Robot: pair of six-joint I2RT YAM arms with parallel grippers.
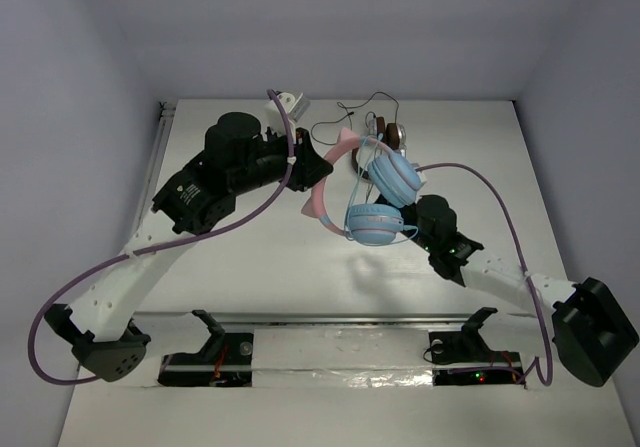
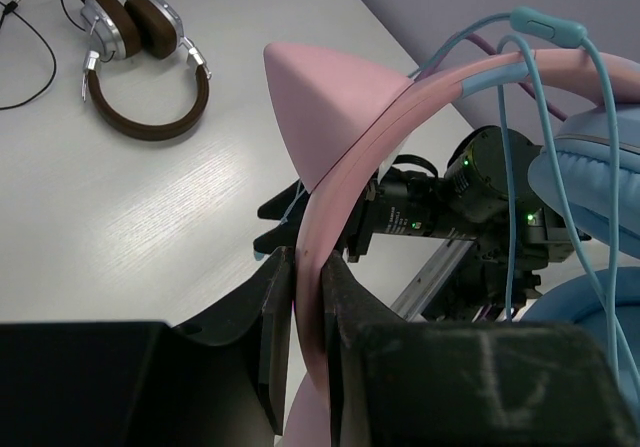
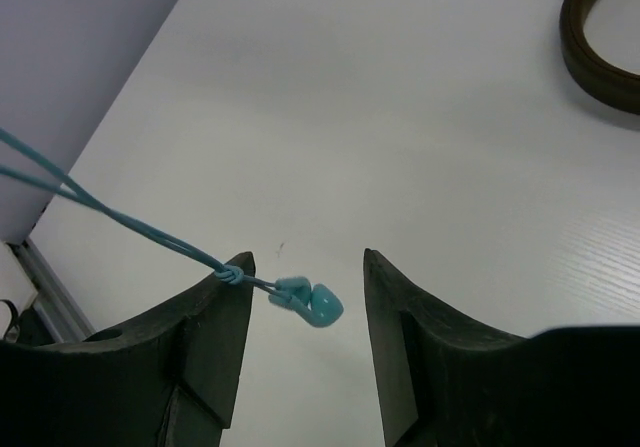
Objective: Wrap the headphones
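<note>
The headphones hang above the table in the top view, with two light blue ear cups (image 1: 395, 179) and a pink headband (image 1: 322, 195). My left gripper (image 2: 308, 297) is shut on the pink headband (image 2: 340, 197), which has a pink cat ear on it. The thin light blue cable (image 2: 510, 167) loops over the band. My right gripper (image 3: 305, 287) is open. The cable's light blue plug end (image 3: 312, 303) hangs between its jaws, and a knot in the cable (image 3: 120, 217) rests at the left fingertip. In the top view the right gripper (image 1: 415, 222) is just right of the lower cup.
Brown headphones (image 1: 395, 135) with a dark cable (image 1: 350, 117) lie on the table behind the blue pair; they also show in the left wrist view (image 2: 140, 67). A small white object (image 1: 290, 99) sits on the left gripper. The right arm (image 2: 480, 197) is close behind the headband.
</note>
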